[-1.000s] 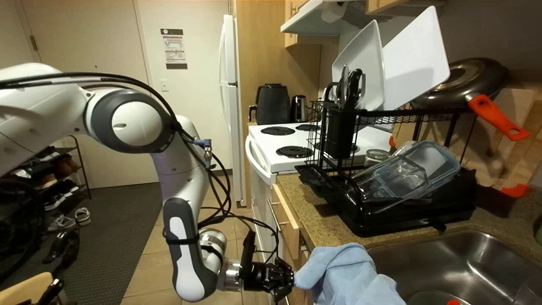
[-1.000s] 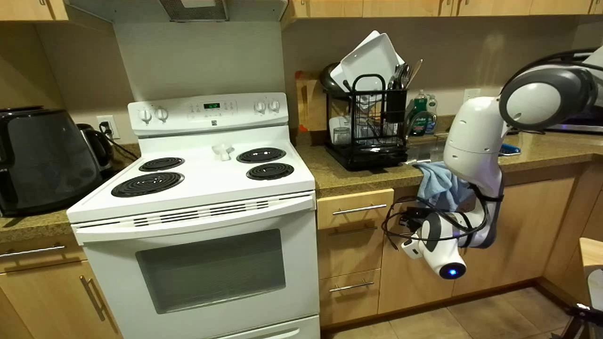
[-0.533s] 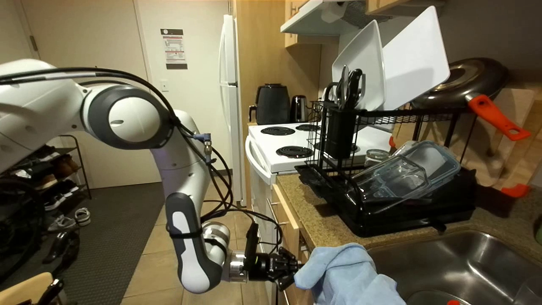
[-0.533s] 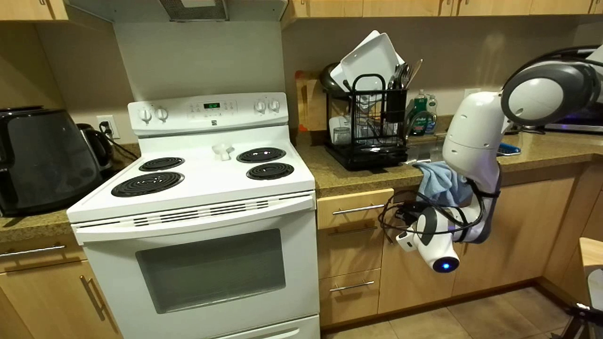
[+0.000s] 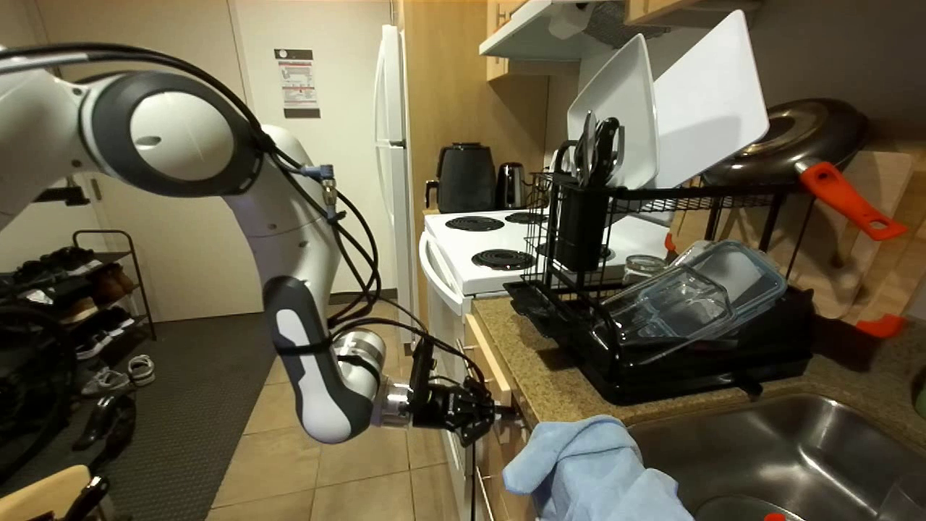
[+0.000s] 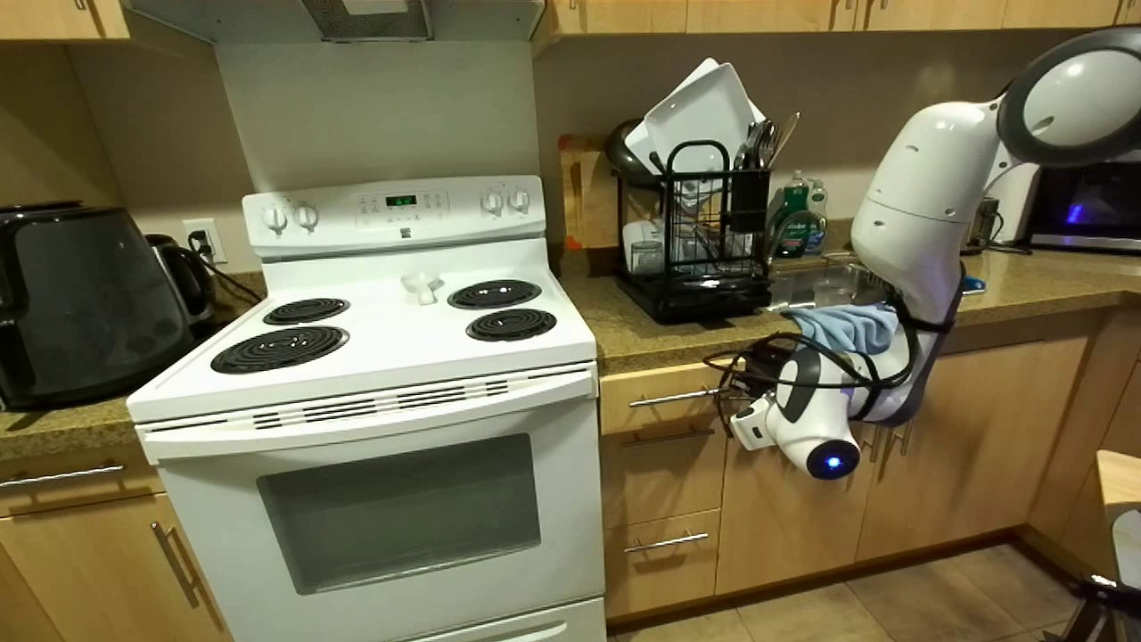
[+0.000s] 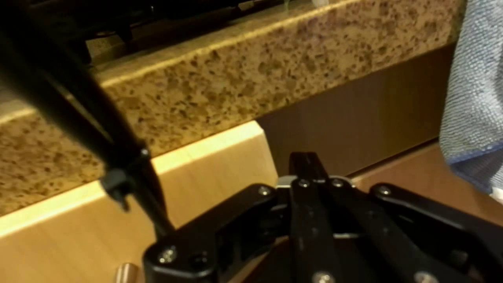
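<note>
The top drawer (image 6: 664, 410) stands ajar. The pincer (image 7: 307, 158), fully closed with nothing visible between its fingertips, is positioned just beside one end of the drawer; contact cannot be determined. A blue towel (image 5: 589, 463) hangs beyond that end.

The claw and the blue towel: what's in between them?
In the wrist view, nothing stands between the claw and the blue towel; you just see brown cabinet front behind the gap, below the speckled counter edge.
</note>
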You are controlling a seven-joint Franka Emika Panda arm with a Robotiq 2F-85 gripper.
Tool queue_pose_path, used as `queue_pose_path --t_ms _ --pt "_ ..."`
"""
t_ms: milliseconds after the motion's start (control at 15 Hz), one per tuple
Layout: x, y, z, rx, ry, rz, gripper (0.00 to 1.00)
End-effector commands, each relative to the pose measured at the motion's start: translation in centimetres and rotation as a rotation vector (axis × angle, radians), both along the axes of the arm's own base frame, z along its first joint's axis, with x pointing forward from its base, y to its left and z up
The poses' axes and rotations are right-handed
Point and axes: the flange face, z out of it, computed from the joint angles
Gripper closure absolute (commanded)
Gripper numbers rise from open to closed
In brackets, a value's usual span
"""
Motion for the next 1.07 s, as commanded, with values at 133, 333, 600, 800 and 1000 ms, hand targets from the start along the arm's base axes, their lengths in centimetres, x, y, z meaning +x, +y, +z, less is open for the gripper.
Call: queue_pose_path --t_ms 133,333,600,800,1000 --pt "-1.7 2.5 4.9 0.156 -0.008 0.013 1.00" --pt "-2.3 3.3 5.9 0.204 -0.006 0.016 1.00" --pt "-3.6 4.5 6.8 0.244 0.013 0.008 1.00" --pt "-4.5 5.2 6.9 0.260 0.038 -0.023 1.00" --pt "-4.8 5.7 5.7 0.247 0.097 -0.137 1.00"
